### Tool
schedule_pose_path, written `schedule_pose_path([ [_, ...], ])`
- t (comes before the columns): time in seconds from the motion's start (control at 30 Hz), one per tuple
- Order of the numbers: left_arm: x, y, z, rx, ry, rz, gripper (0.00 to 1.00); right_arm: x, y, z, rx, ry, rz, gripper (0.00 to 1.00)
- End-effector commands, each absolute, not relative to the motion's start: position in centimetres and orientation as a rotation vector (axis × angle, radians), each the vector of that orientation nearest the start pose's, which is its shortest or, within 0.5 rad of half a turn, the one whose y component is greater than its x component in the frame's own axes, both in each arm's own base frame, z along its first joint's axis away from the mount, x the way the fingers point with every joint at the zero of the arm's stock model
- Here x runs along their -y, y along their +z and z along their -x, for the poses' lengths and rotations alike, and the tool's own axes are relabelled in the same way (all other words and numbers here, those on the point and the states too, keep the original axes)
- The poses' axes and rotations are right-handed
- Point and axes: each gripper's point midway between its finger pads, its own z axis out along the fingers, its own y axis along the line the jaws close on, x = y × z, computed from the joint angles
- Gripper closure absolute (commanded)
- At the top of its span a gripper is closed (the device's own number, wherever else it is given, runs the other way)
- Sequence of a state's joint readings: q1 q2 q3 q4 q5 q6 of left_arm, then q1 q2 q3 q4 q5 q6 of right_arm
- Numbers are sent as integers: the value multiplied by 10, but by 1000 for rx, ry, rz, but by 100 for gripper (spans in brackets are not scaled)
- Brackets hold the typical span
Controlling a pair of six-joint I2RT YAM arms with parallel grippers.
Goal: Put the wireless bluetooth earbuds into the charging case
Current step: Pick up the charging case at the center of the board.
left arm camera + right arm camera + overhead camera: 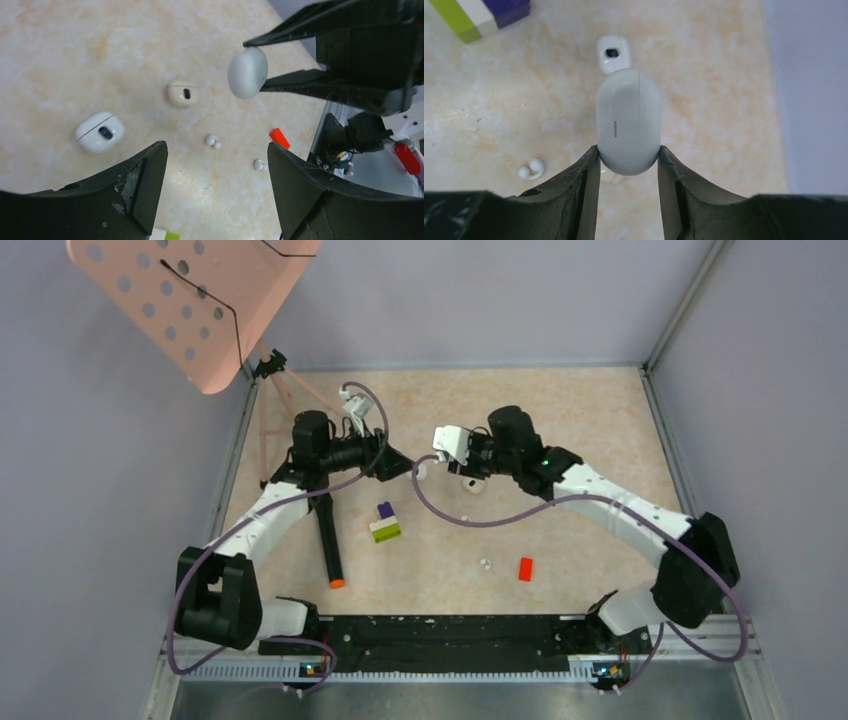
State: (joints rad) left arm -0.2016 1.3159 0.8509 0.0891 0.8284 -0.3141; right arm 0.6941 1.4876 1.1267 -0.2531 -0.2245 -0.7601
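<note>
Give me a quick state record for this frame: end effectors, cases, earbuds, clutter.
right end effector: shut on case, closed, apparently held off the table
left end effector: open, empty, above the table
other cases: two lying on the table, apart
earbuds: at least two loose on the table
clutter: red brick, blocks, marker

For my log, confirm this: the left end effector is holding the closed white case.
Wrong side: the right end effector is holding the closed white case, as the right wrist view shows; the left end effector is open and empty.
</note>
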Motion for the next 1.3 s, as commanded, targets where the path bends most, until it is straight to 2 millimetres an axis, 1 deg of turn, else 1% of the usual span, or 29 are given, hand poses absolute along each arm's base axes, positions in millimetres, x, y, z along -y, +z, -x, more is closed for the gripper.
schedule_pose_path([
  [0.0,238,274,-309,-1602,-1219,-744,21,-289,248,-328,-1248,126,1507,79],
  [0.03,243,281,-308,-1566,-1226,-773,21,-289,258,-327,-1214,106,1496,79],
  [0.1,250,291,-306,-1502,-1219,-829,21,-288,273,-328,-1160,54,1489,79],
  [0.17,255,297,-306,-1454,-1203,-883,20,-286,283,-331,-1120,9,1484,79],
  [0.23,259,301,-309,-1435,-1208,-898,20,-286,290,-334,-1092,-23,1478,79],
  [0.37,269,313,-313,-1401,-1260,-899,20,-288,292,-335,-1047,-53,1499,79],
  [0.5,279,317,-320,-1419,-1310,-871,23,-293,301,-334,-1011,-49,1480,79],
  [0.57,281,318,-324,-1425,-1337,-851,25,-295,303,-332,-997,-48,1474,78],
  [0.63,284,320,-326,-1419,-1350,-850,26,-296,310,-332,-971,-51,1450,77],
  [0.73,288,320,-329,-1416,-1362,-857,30,-300,312,-330,-954,-45,1447,77],
  [0.8,292,321,-329,-1407,-1381,-871,36,-301,313,-330,-950,-45,1442,77],
  [0.87,294,321,-328,-1408,-1409,-881,45,-303,313,-329,-943,-44,1442,77],
  [0.9,295,321,-328,-1406,-1417,-885,50,-303,313,-330,-941,-46,1442,77],
  [0.93,296,320,-328,-1408,-1425,-891,58,-303,312,-330,-944,-44,1444,77],
  [1.03,297,318,-327,-1403,-1449,-918,75,-303,313,-331,-953,-44,1431,76],
  [1.07,297,317,-327,-1403,-1452,-921,86,-302,312,-331,-961,-43,1430,74],
  [1.1,297,316,-328,-1404,-1453,-919,92,-301,309,-332,-977,-41,1430,67],
  [1.13,297,316,-328,-1402,-1453,-918,95,-300,306,-332,-1002,-35,1433,59],
  [1.17,297,315,-329,-1400,-1450,-917,97,-297,307,-332,-1034,-26,1425,52],
  [1.2,297,315,-329,-1395,-1447,-921,98,-291,302,-331,-1093,14,1425,44],
  [1.23,296,315,-329,-1386,-1440,-928,98,-285,304,-328,-1141,85,1423,34],
  [1.27,295,315,-329,-1377,-1432,-937,98,-278,300,-319,-1204,195,1438,29],
])
